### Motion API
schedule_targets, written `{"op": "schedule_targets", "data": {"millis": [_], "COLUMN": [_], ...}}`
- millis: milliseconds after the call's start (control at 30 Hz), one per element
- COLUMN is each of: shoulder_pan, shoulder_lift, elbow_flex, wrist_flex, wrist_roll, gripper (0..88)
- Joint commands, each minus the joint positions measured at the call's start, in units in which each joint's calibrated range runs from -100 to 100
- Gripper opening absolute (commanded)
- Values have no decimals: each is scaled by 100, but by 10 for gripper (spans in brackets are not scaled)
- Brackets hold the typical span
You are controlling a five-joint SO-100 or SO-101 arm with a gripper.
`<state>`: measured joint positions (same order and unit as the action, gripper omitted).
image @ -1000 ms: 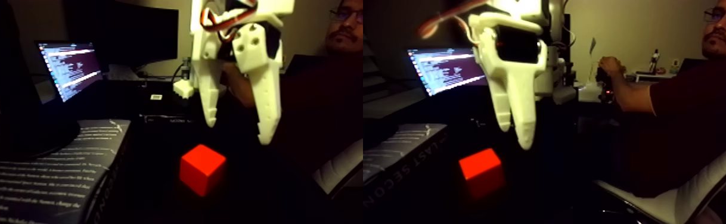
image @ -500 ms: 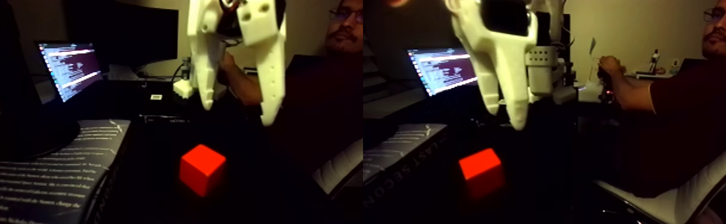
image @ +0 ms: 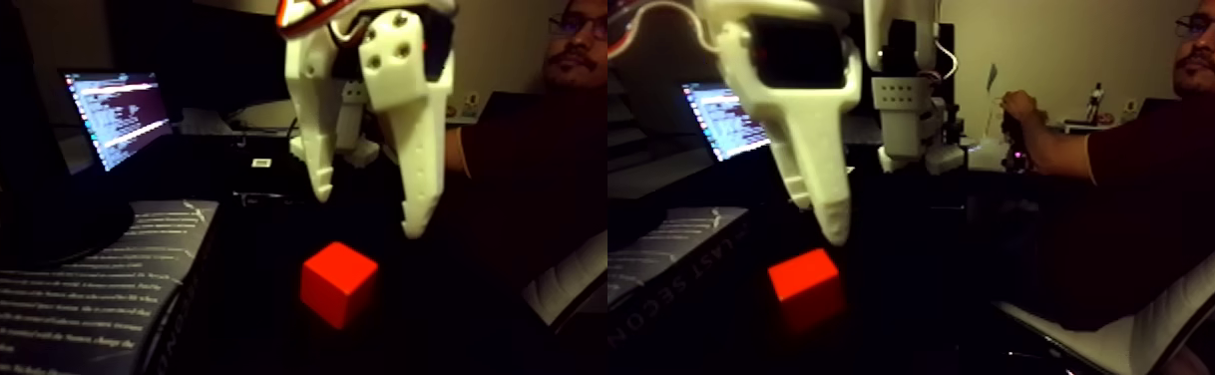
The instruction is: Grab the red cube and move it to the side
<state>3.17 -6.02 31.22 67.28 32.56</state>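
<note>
The white gripper [image: 366,214] hangs above the red cube [image: 338,283] with its jaws spread wide and nothing between them, while the cube sits on the dark table, near a book [image: 67,289] at the left of the fixed view. To grasp well, the claw should probably descend straight until a finger passes each side of the cube (the faces look angled to the jaws, so a slight wrist turn may help), then close squarely.

Lit laptop screen [image: 117,115] at left rear — text lines glowing. Closed book [image: 57,294] lower left on dark table [image: 236,339]. Seated person [image: 1164,189] at right, in a white chair [image: 1174,319], forearm extended leftward.
</note>
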Motion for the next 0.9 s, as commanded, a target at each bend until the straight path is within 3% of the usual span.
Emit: {"op": "schedule_targets", "data": {"millis": [0,867], "shoulder_pan": [83,133], "shoulder_lift": [123,1156], "elbow_flex": [-369,-496], "wrist_flex": [12,-613], "wrist_roll": [5,0], "gripper": [268,268]}}
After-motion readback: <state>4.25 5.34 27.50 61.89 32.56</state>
